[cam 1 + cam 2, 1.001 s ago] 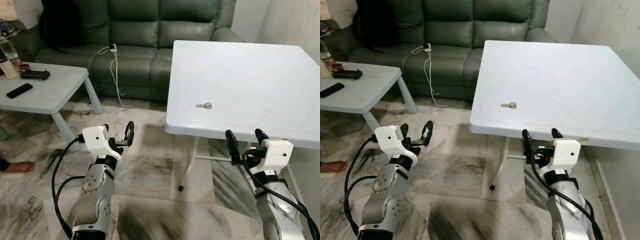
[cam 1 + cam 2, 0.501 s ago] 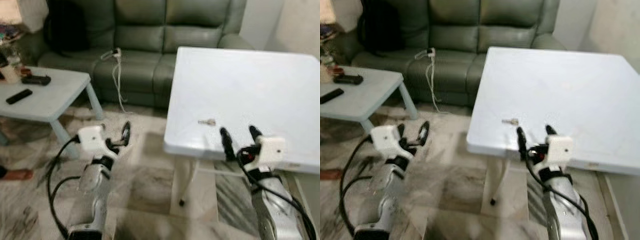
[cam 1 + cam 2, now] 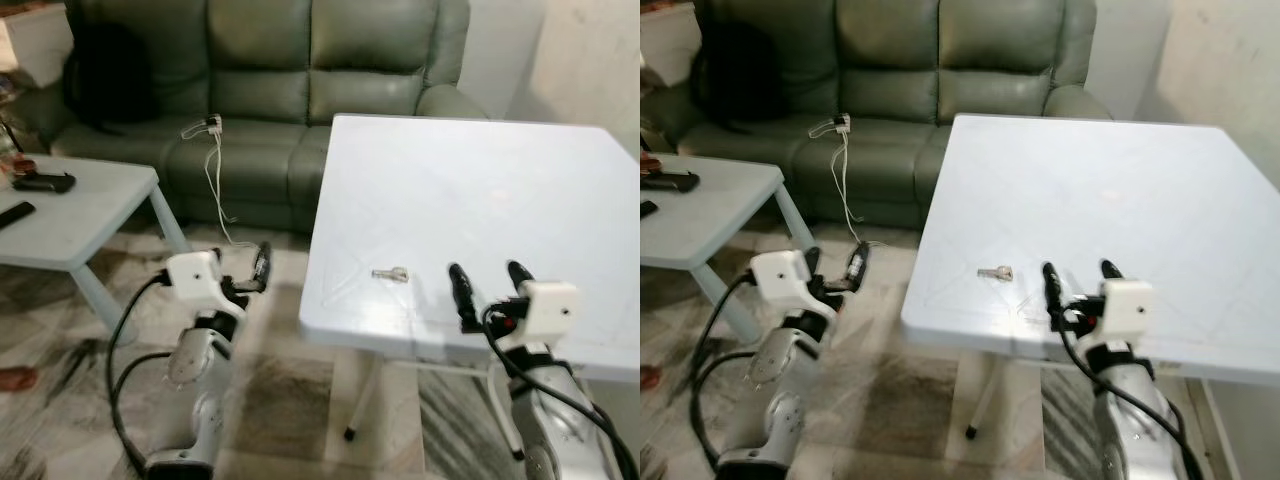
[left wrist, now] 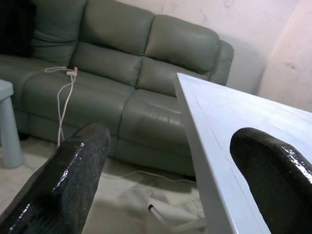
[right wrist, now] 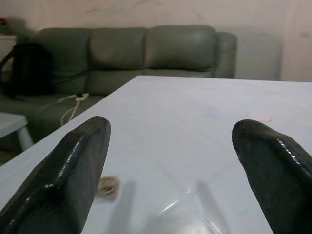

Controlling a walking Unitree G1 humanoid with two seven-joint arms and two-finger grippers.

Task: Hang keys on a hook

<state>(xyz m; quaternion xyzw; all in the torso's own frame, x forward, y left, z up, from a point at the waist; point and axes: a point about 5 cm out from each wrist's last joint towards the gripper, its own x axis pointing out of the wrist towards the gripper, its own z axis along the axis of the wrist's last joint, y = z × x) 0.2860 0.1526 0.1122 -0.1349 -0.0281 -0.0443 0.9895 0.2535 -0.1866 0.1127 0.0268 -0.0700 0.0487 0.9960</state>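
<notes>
Left eye view: right claw [image 3: 490, 282] wide apart (left claw [image 3: 250, 272] too), near keys [image 3: 390, 273] on white table [image 3: 480, 190]

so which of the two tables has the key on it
The big white table by the right gripper; the key lies near its front edge. The low table holds remotes instead.

Smooth, faintly glossy white plastic on the table [image 3: 480, 190]. Dull silvery metal on the key [image 3: 390, 273]. Soft green leather, matt sheen, on the sofa [image 3: 300, 60]. Veined polished stone for the floor [image 3: 290, 380]. Glossy black fingers [image 5: 68, 170] on the right gripper [image 3: 490, 285].
</notes>
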